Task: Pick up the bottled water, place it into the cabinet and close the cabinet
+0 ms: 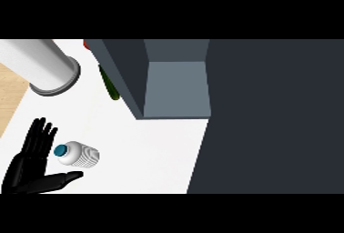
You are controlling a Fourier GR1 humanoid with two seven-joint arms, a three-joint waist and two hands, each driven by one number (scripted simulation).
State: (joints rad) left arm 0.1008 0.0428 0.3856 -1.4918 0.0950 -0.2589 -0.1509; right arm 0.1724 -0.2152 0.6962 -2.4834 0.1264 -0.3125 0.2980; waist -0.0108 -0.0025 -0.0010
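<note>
White counter [154,150]: bottled water [78,154] beside open left hand [30,164].

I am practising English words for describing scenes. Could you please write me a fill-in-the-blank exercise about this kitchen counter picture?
1. The cap of the bottled water is ____ in colour.
2. The left hand beside the bottle has its fingers ____, holding nothing.
3. The cabinet door stands ____.
4. The white cylinder stands in the picture's upper ____ corner.

Missing words: blue; open; open; left
</note>
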